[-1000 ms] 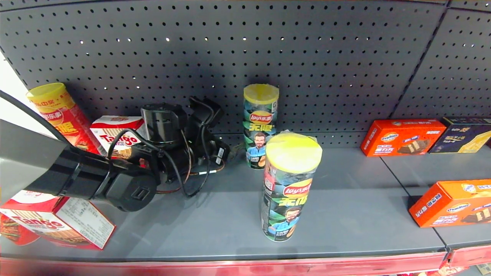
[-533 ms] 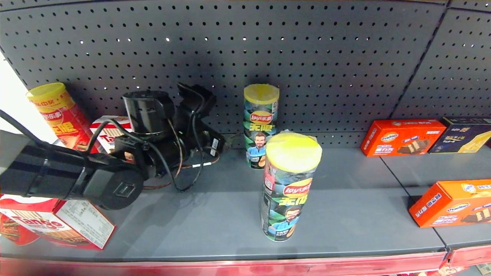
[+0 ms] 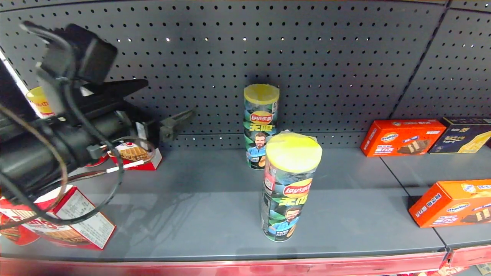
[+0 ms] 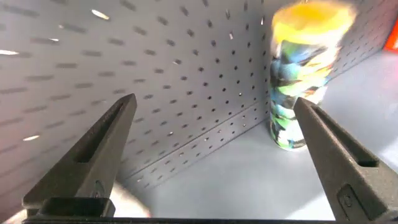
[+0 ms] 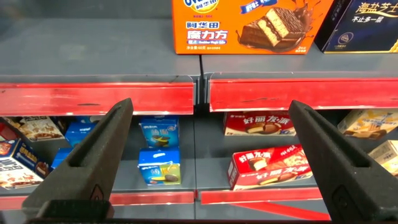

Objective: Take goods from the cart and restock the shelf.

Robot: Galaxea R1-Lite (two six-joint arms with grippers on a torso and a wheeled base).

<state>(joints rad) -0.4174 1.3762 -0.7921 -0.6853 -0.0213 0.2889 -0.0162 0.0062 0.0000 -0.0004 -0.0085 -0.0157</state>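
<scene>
Judging by the shelf (image 3: 215, 214), one placement looks done: two cans stand upright on it, the rear can (image 3: 261, 126) at the pegboard (image 3: 345, 57) and the front can (image 3: 290, 188) just before it, both out beyond the tips of the left gripper (image 3: 170, 96) (image 4: 214, 155) and apart from them. That gripper is spread wide and empty. A blurred can (image 4: 301, 74) sits past its right finger. The right gripper (image 5: 208, 155), also spread and empty, faces lower shelves (image 5: 99, 99) of boxes (image 5: 264, 167). How much stock is left to fetch I can't judge, and the left arm hides part of the wafer boxes (image 3: 82, 228) beside it.
</scene>
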